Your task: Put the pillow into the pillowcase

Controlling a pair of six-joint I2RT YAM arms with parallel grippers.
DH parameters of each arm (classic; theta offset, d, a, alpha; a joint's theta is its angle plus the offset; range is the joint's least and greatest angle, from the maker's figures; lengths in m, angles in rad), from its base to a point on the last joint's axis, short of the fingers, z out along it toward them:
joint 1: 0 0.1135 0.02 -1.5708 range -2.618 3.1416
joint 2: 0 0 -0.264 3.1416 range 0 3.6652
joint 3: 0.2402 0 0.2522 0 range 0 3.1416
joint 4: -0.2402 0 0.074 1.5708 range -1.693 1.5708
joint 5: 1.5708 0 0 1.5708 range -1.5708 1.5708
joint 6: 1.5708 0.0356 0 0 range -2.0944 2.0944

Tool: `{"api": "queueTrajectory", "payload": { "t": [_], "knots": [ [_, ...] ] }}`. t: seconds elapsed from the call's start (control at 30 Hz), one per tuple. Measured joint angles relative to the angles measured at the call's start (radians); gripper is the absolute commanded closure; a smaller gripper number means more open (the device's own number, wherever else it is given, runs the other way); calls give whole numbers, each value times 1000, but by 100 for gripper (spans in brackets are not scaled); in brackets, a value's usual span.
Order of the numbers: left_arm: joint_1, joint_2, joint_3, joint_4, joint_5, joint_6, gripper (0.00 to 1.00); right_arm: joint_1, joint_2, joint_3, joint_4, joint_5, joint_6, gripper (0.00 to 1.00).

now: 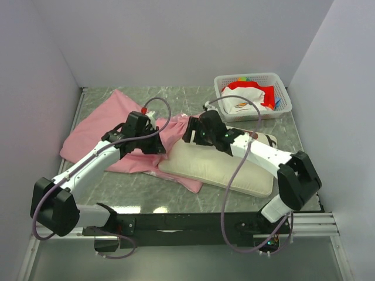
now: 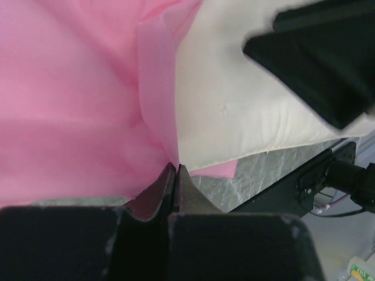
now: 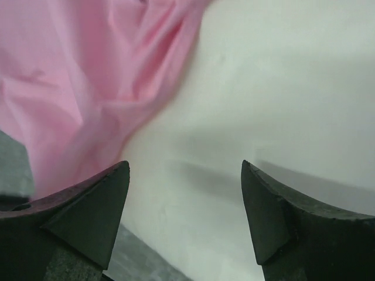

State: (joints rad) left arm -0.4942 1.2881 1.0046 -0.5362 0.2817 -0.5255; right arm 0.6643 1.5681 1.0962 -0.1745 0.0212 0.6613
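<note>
Pillow (image 1: 220, 170) lies flat on the desk (image 1: 135, 199), right of centre, its left end meeting the mouth of the pillowcase (image 1: 96, 132), which spreads away to the left. Pink cloth shows under and beside that end, so insertion looks barely begun. The left tool (image 2: 176, 175) is pinched shut on the pillowcase edge. The right tool (image 3: 184, 170) hovers over the pillow, jaws wide, gripping nothing. Next, I judge, it must grip the pillow and push it leftward while the left tool holds the mouth open.

Grey-green marble tabletop (image 1: 193, 96) between plain pale lavender walls (image 1: 176, 41), under even light
</note>
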Motion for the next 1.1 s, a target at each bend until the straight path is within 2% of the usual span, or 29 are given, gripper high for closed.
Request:
{"api": "queueTrajectory", "payload": {
  "t": [0.2,0.37,0.4,0.43,0.47,0.5,0.57,0.6,0.67,0.7,0.77,0.93,1.0,1.03,1.07,1.1],
  "knots": [
    [3,22,0,19,-45,-29,90,126,-95,-62,-62,131,-70,10],
    [11,33,0,42,-63,-45,85,242,-29,-44,-63,169,-102,11],
    [12,36,0,45,-65,-46,77,254,8,-32,-60,171,-107,16],
    [13,37,0,46,-68,-46,75,258,42,-21,-57,174,-110,23],
    [13,37,0,45,-72,-45,71,260,89,-4,-58,180,-116,43],
    [13,37,0,46,-80,-46,58,260,126,12,-63,187,-124,62],
    [13,33,-9,55,-98,-50,45,259,180,43,-74,203,-135,84],
    [13,28,-18,59,-108,-48,28,258,189,51,-71,204,-133,89],
    [13,5,-56,60,-154,-69,16,258,186,55,-62,203,-129,99],
    [13,-12,-77,60,-180,-77,14,257,185,56,-58,201,-127,100],
    [13,-52,-119,53,-237,-100,12,255,185,56,-56,197,-128,100],
    [13,-214,-224,43,-381,-171,28,251,185,56,-56,183,-127,100],
    [11,-276,-261,52,-410,-188,41,249,185,57,-56,178,-126,100],
    [5,-304,-281,56,-424,-199,45,248,185,57,-56,174,-124,100],
    [-7,-328,-303,63,-439,-206,57,246,185,57,-56,171,-122,100],
    [-19,-349,-324,67,-447,-215,61,245,185,57,-56,167,-120,100]
  ]
}}
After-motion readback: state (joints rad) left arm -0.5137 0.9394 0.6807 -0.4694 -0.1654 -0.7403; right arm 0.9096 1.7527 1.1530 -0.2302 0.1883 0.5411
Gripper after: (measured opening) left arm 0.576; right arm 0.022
